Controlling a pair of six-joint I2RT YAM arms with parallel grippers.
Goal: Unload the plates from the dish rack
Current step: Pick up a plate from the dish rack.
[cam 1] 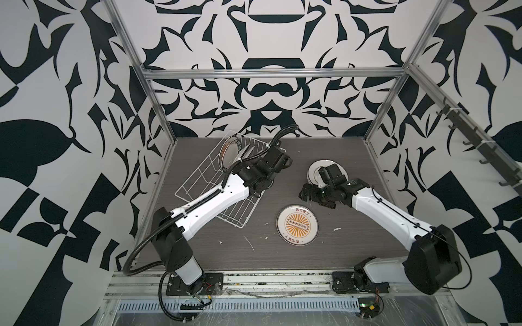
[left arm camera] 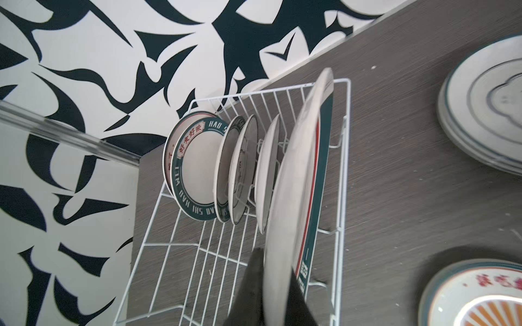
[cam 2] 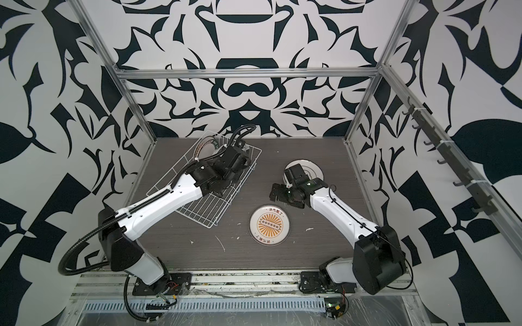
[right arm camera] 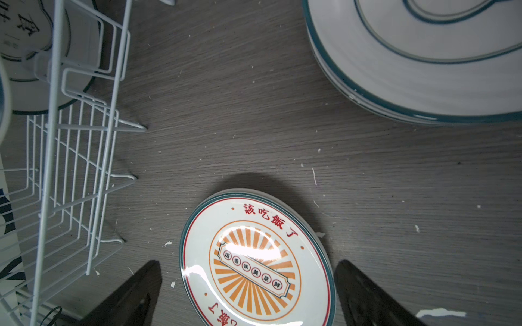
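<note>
The left gripper (left arm camera: 275, 262) pinches a teal-rimmed plate (left arm camera: 299, 169) upright at the dish rack (cam 1: 195, 176) near the desk's far left corner. The right gripper (right arm camera: 248, 264), jaws spread wide, hangs over the sunburst plate (right arm camera: 254, 225).

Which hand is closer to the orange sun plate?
Right. The right hand hovers open just behind the sun plate; the left hand is at the dish rack, shut on an upright plate.

You're boxed in by black-and-white patterned walls (cam 1: 268, 42) and an aluminium frame (cam 1: 271, 74); grey wood-grain tabletop (cam 1: 324, 146), flecked with white chips (cam 1: 336, 229).
</note>
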